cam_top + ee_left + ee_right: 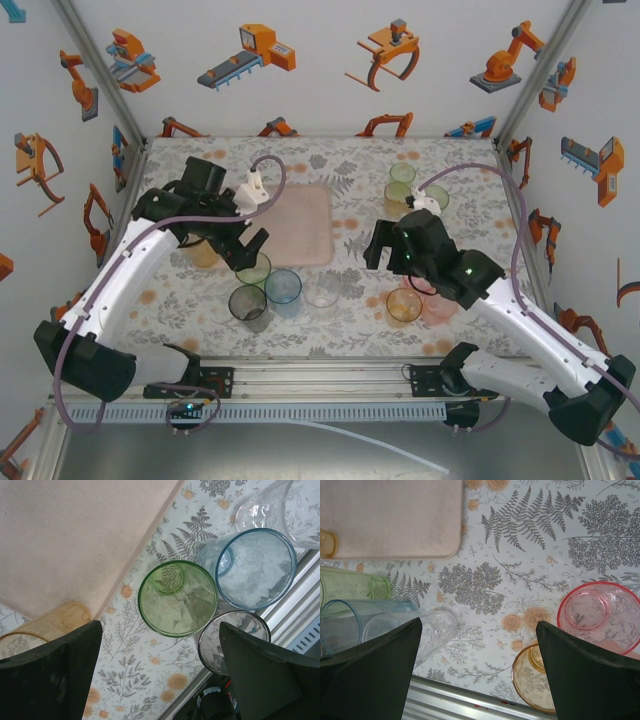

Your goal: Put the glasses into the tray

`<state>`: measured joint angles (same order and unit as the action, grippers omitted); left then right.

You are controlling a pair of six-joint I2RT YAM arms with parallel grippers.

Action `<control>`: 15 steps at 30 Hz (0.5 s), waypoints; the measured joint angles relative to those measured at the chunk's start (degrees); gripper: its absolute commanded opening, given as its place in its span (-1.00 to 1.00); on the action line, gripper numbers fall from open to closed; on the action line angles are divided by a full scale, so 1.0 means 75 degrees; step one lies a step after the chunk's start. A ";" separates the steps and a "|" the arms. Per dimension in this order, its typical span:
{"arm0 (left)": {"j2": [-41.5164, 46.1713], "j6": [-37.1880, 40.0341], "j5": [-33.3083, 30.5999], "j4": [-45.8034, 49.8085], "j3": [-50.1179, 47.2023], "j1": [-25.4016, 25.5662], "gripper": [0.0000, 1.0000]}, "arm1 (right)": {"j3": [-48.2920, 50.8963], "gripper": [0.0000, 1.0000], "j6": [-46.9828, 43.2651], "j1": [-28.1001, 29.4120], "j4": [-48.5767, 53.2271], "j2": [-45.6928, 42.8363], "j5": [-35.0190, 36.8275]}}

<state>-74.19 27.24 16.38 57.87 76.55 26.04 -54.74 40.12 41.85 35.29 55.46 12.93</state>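
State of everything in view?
Left gripper: open, empty, over green glass.
Right gripper: open, empty.
Tray: holds left amber glass, otherwise bare where visible.
Green glass: upright, empty, off tray.
Blue glass: upright, empty.
Grey glass: upright, empty.
Clear glass: upright, empty.
Pink glass: upright, empty.
Left amber glass: upright, empty.
Right amber glass: upright, empty.
Far green glass: upright, off tray.
Far yellow glass: upright.
Far-right glass: upright, part hidden.
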 measured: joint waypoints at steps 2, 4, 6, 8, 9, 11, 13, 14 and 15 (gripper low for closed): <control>-0.0009 0.0017 -0.0023 -0.0073 -0.0201 0.0032 0.79 | 0.0020 0.68 0.0061 0.0000 -0.0003 -0.0017 0.0000; -0.0047 0.0041 -0.0058 -0.0073 -0.0297 0.0058 0.77 | 0.0041 0.68 0.0090 0.0000 0.0012 -0.0087 -0.0003; -0.0125 0.0070 -0.0099 -0.0154 -0.0318 0.0076 0.73 | 0.0041 0.68 0.0087 0.0000 0.0050 -0.0178 0.0003; -0.0216 0.0090 -0.0131 -0.0251 -0.0341 0.0076 0.68 | 0.0032 0.68 0.0079 0.0000 0.0117 -0.0227 0.0012; -0.0274 0.0093 -0.0131 -0.0323 -0.0376 0.0076 0.66 | 0.0017 0.68 0.0076 0.0000 0.0181 -0.0227 0.0026; -0.0388 0.0093 -0.0137 -0.0420 -0.0458 0.0073 0.54 | -0.0029 0.68 0.0052 0.0000 0.0323 -0.0195 0.0035; -0.0504 0.0085 -0.0137 -0.0495 -0.0530 0.0076 0.31 | -0.0085 0.68 0.0047 0.0000 0.0428 -0.0181 0.0035; -0.0574 0.0082 -0.0149 -0.0516 -0.0539 0.0082 0.30 | -0.0114 0.68 0.0050 0.0000 0.0484 -0.0181 0.0035; -0.0650 0.0082 -0.0157 -0.0560 -0.0539 0.0082 0.29 | -0.0140 0.68 0.0050 0.0000 0.0519 -0.0184 0.0038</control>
<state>-79.07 27.86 15.20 53.67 72.51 26.65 -55.79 40.49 41.85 39.18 54.08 13.21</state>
